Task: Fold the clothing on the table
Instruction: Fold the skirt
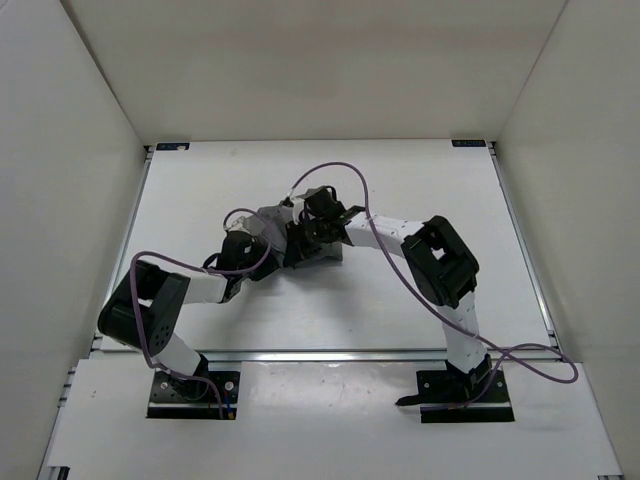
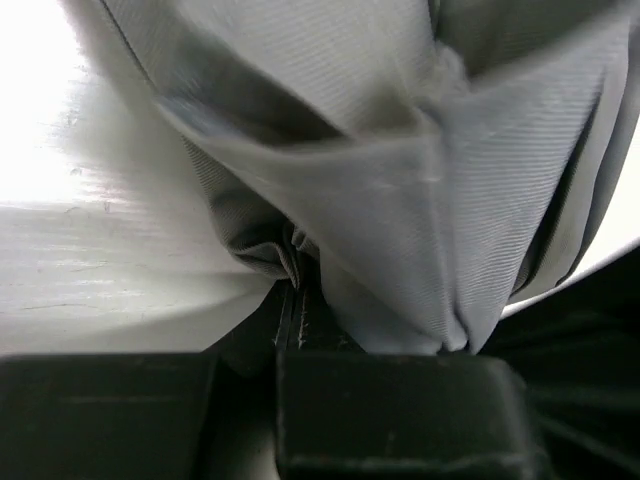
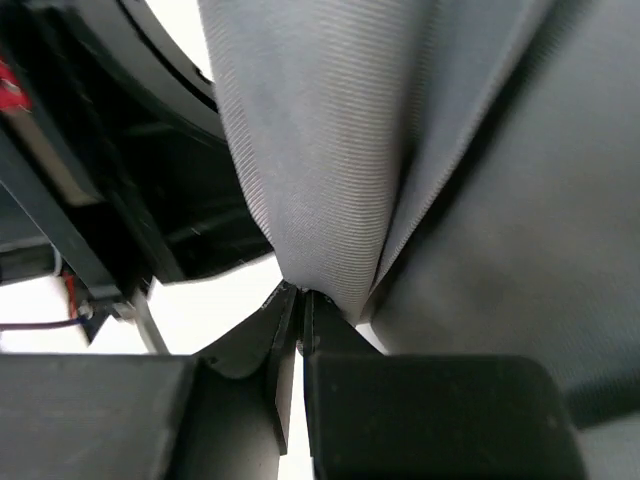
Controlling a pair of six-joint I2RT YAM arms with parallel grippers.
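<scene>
At table [image 1: 430,300] centre: clothing [image 2: 400,170] bunched; judged thin, limp, light. Left gripper [image 2: 297,305] and right gripper [image 3: 298,300], 2 claws, each clamped shut on a fabric fold. Better hold: hem corners.

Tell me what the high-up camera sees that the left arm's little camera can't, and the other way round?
Only the high camera shows the whole left arm, right arm and purple cables. Only the left wrist camera shows the left pincer shut on a fold, and the fine ribbed weave. Both show the grey clothing and the white table.
</scene>
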